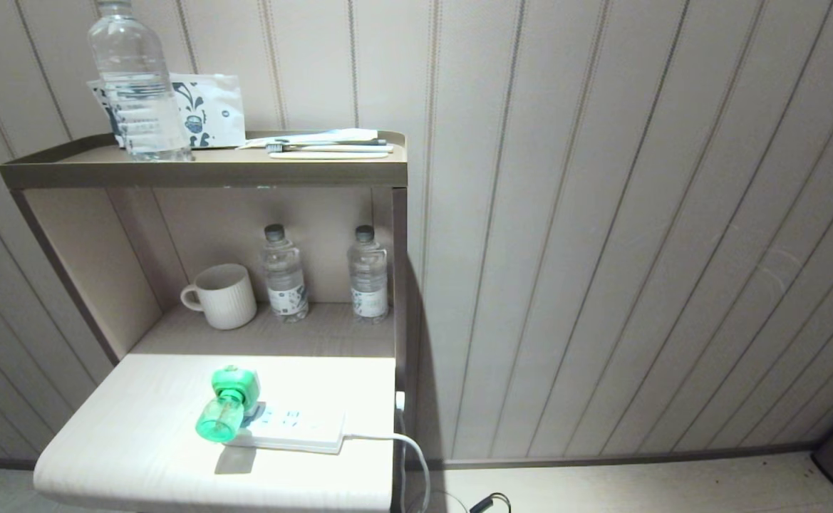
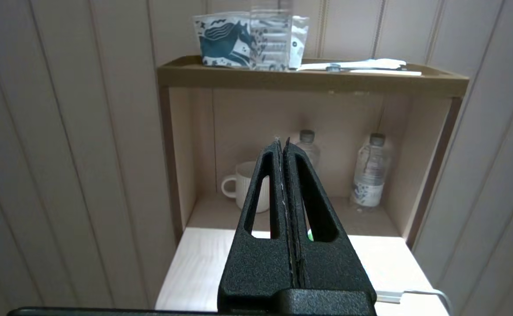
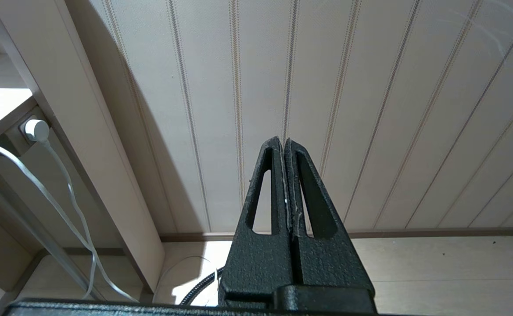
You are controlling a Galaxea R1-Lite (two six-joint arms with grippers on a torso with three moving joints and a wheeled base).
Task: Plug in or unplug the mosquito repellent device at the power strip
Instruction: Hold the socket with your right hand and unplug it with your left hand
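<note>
1. The mosquito repellent device (image 1: 227, 403) is found plugged into the left end of the power strip (image 1: 295, 429); its green cap sits over the socket face and its translucent green bottle leans out toward the front left of the strip.
2. The power strip is laid flat on the pale lower table surface (image 1: 138, 427), near that surface's right edge. A white cable (image 1: 409, 449) is seen leaving the strip's right end and dropping over the edge.
3. The left gripper (image 2: 282, 142) is observed only in the left wrist view — both fingers are pressed together along their full length and nothing is held between them. It is raised in front of the shelf unit (image 1: 202, 171), pointing toward the open compartment, well apart from the device. A small spot of green is visible through the finger cut-out.
4. The right gripper (image 3: 281, 141) is likewise fully closed and empty. It is pointed at the striped wall panelling (image 3: 370, 109) to the right of the shelf unit, away from the work.
5. Neither arm is seen in the head view.
6. In the open compartment a white ribbed mug (image 1: 222, 296) is noted at the left, with two small water bottles (image 1: 285, 274) standing beside it.
7. On the top shelf a large water bottle (image 1: 135, 82) stands in front of a printed packet (image 1: 209, 110) — a toothbrush and flat white items (image 1: 323, 142) lie to the right.
</note>
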